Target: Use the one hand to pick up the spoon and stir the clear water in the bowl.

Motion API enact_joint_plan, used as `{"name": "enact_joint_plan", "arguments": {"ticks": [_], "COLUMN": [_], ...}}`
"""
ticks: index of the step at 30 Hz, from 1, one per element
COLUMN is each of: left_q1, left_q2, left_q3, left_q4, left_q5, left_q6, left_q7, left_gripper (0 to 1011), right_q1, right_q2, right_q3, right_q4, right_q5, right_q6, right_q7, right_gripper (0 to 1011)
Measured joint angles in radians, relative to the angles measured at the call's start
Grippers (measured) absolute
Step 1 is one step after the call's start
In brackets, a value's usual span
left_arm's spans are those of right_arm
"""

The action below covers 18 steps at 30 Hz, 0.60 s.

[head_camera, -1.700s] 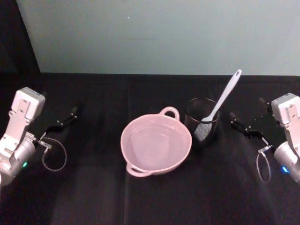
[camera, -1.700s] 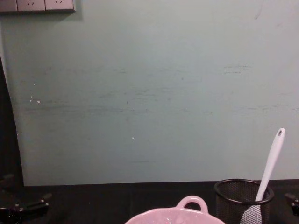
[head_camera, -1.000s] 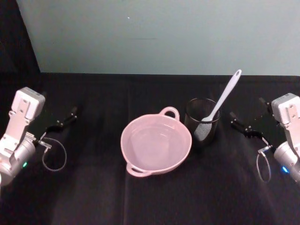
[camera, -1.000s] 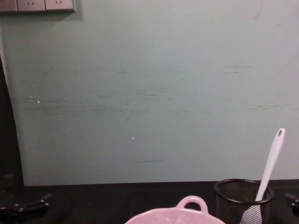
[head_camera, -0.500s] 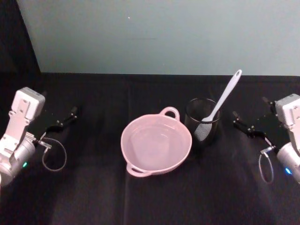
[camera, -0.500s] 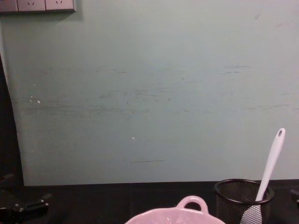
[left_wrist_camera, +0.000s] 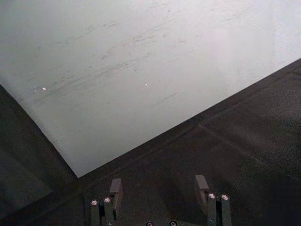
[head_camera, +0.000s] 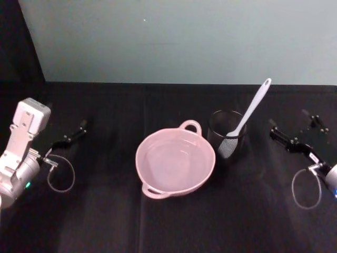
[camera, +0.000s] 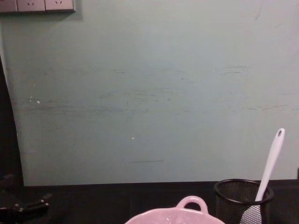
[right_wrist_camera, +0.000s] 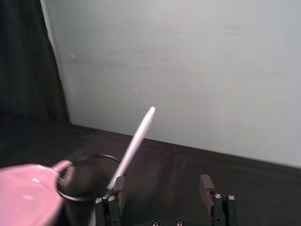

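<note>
Out on the right side of the counter, my right tool hangs low with its jaws spread wide and nothing between them. It sits well apart from the black mesh cup. From its wrist camera I see both fingers open and pointing toward the cup, so I judge this arm is the one lined up for the pick. My left tool is parked low on the far left, also spread and empty, well clear of everything.

The spoon stands blade-down inside the mesh cup. Its long handle leans up and away toward my right, with the holed end well above the rim. That lean helps me: the upper handle is out in open air on the side nearest my right tool, so I can pinch it there without touching the cup wall.

The pink bowl sits just beside the cup on its left, close enough that they may be touching; I cannot tell which. One loop handle faces the wall and the other faces me. The water in it looks shallow and clear.

Nothing is grasped yet, so I place the task at its very start. The carry from cup to bowl will be short. My worry is the light cup tipping or dragging if I lift the spoon along anything but its own slant.
</note>
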<state>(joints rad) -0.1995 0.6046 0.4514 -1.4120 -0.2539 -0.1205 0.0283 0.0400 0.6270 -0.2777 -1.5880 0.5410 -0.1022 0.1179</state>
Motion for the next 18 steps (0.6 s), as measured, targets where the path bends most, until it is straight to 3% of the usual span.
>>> {"name": "enact_joint_plan", "arguments": {"ticks": [1, 4, 7, 9, 18], "left_q1": [0.0, 0.0, 0.0, 0.0, 0.0], "left_q2": [0.0, 0.0, 0.0, 0.0, 0.0], "left_q3": [0.0, 0.0, 0.0, 0.0, 0.0], "left_q4": [0.0, 0.0, 0.0, 0.0, 0.0], "left_q5": [0.0, 0.0, 0.0, 0.0, 0.0], "left_q6": [0.0, 0.0, 0.0, 0.0, 0.0], "left_q7": [0.0, 0.0, 0.0, 0.0, 0.0], "left_gripper": [1011, 1011, 1011, 1011, 1011], "right_q1": [0.004, 0.024, 0.043, 0.083, 0.189], "right_q2": [-0.01, -0.036, -0.059, -0.097, -0.186], "right_q3": [0.012, 0.03, 0.037, 0.042, 0.041], "right_q4": [-0.001, 0.01, 0.025, 0.06, 0.162], "right_q5": [0.052, 0.134, 0.185, 0.241, 0.325], "right_q6": [0.023, 0.068, 0.103, 0.146, 0.206], "right_q7": [0.034, 0.088, 0.119, 0.155, 0.197], "right_gripper": [1003, 1003, 1003, 1003, 1003]}}
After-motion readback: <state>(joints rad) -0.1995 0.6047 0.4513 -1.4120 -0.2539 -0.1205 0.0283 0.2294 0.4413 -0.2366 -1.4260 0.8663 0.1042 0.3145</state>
